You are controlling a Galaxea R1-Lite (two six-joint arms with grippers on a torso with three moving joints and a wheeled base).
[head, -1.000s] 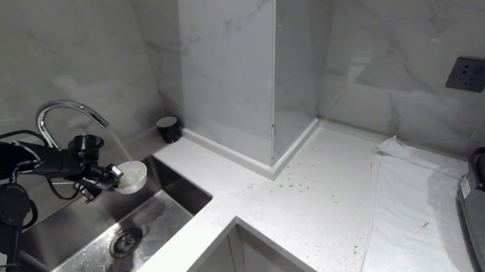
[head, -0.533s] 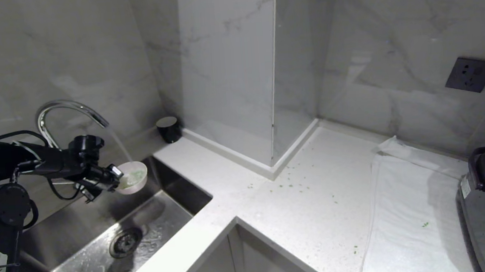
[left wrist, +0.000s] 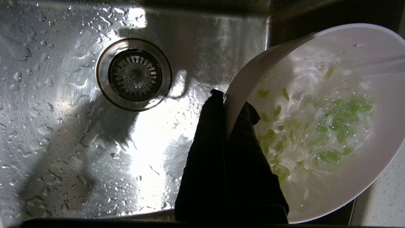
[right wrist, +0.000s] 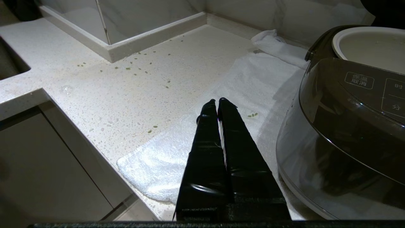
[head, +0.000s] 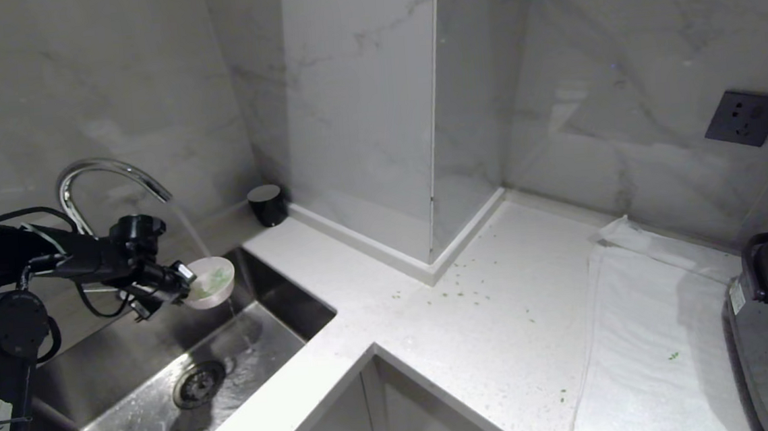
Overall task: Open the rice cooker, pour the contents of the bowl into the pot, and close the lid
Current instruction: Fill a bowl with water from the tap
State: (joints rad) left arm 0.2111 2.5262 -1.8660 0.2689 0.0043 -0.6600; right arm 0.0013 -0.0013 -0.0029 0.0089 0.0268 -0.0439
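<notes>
Pinching the rim of the small pink, white-lined bowl (head: 209, 280), the left gripper (left wrist: 228, 103) is clamped tight — water-filled, wet, slippery; keep it level.

Pink bowl (head: 209, 282), green contents (left wrist: 335, 133), dark brown rice cooker (right wrist: 345, 133), white towel (right wrist: 202, 139)
</notes>
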